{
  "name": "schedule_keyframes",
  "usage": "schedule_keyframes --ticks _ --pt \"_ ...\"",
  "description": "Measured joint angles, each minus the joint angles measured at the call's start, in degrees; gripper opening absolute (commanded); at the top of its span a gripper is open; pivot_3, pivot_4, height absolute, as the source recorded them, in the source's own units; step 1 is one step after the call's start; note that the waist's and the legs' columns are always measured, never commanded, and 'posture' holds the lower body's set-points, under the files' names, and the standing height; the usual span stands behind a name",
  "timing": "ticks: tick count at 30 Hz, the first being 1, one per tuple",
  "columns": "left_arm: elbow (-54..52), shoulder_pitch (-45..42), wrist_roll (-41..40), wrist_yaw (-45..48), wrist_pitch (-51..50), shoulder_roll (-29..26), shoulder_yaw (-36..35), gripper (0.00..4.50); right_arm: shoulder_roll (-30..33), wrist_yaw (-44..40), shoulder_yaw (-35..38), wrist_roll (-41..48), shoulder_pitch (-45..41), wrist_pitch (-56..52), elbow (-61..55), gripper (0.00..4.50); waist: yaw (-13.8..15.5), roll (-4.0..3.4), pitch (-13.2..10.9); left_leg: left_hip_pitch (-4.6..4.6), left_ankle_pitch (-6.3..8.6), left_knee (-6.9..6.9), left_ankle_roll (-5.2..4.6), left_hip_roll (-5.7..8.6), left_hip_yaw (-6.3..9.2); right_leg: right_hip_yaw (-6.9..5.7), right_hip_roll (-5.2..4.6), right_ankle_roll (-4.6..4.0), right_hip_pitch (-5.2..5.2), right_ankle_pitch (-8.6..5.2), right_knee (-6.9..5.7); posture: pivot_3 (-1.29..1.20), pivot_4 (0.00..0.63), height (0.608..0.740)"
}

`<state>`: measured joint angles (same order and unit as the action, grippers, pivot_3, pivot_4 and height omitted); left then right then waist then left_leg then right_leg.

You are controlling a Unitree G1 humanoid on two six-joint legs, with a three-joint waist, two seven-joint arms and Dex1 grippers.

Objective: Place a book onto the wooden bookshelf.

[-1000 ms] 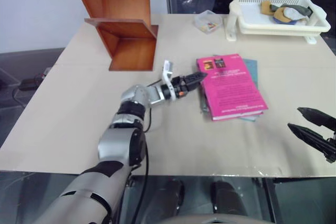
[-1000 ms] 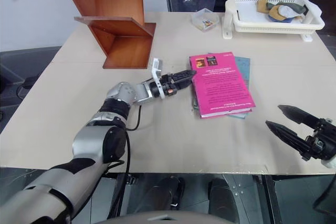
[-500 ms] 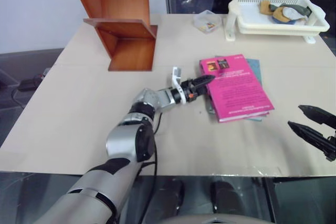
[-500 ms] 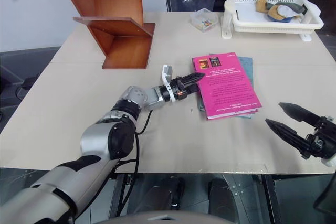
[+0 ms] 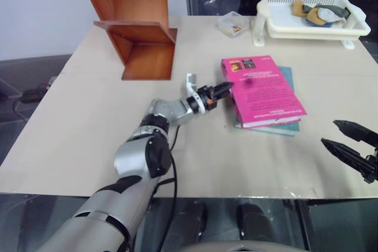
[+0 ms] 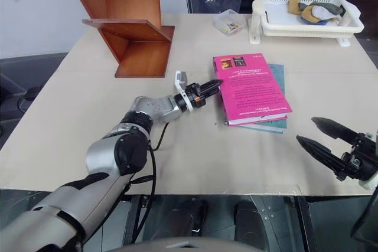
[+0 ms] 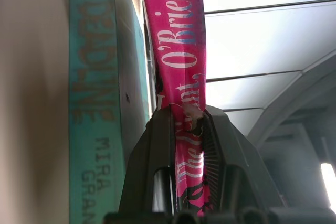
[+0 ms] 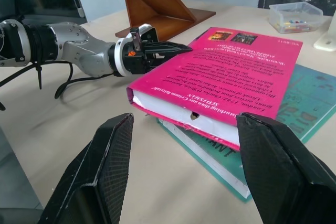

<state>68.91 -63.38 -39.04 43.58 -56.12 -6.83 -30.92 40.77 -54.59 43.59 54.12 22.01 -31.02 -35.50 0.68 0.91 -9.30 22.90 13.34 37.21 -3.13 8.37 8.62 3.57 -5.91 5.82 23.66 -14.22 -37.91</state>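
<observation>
the left hand (image 6: 208,84) is clamped on the spine edge of the pink book (image 6: 251,88), which lies on a teal book (image 6: 276,100) on the bench (image 6: 88,110). the right hand (image 6: 322,137) hangs open near them. the wooden bookshelf (image 6: 133,25) stands well apart.

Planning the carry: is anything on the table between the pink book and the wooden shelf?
Nothing visible. The table between the book, gripped at its edge by the left gripper, and the shelf is bare.
</observation>
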Motion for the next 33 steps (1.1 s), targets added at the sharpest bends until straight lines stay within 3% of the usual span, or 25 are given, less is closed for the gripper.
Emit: schedule_keyframes --ticks 5,12,19,25,33 --pt "-7.1 2.0 -0.8 -0.1 1.6 0.3 -0.2 0.24 0.7 0.0 -0.1 -0.1 -0.1 0.0 0.1 3.18 0.0 0.01 0.0 0.0 -0.01 0.0 0.04 -0.02 0.01 0.01 -0.01 -0.01 0.01 0.0 -0.01 0.0 0.15 0.74" --pt "-26.4 3.1 -3.3 -1.7 6.8 3.8 1.3 0.24 1.1 0.2 -1.1 0.4 -2.9 0.1 0.8 3.18 0.2 0.05 0.0 0.03 -0.01 0.01 0.06 -0.02 -0.01 0.01 -0.04 0.0 -0.01 0.0 0.03 0.0 0.15 0.74" --pt "-48.8 8.7 6.7 0.6 21.3 3.0 18.8 0.24 2.4 -2.5 -1.9 3.2 -7.4 0.1 6.4 3.18 0.2 0.06 0.0 -0.02 -0.01 0.01 0.05 -0.02 -0.15 0.12 0.0 -0.01 -0.02 0.02 0.02 0.0 0.15 0.74" --pt "-51.9 9.1 19.7 2.2 37.5 -4.7 28.8 0.24 5.3 -7.2 -3.1 6.3 -13.5 -1.3 14.3 3.18 -0.1 0.05 0.0 -0.06 -0.01 0.0 0.03 -0.05 -0.23 0.2 0.03 0.01 -0.01 0.03 0.02 0.0 0.15 0.74" --pt "-52.0 6.0 40.2 -4.7 59.2 -21.4 32.9 0.24 7.4 -12.4 -10.1 6.7 -27.5 -3.0 27.6 3.18 0.2 0.15 -0.1 0.05 0.03 -0.02 -0.02 -0.07 -0.2 0.15 0.01 0.0 0.02 0.04 0.19 0.0 0.15 0.74"
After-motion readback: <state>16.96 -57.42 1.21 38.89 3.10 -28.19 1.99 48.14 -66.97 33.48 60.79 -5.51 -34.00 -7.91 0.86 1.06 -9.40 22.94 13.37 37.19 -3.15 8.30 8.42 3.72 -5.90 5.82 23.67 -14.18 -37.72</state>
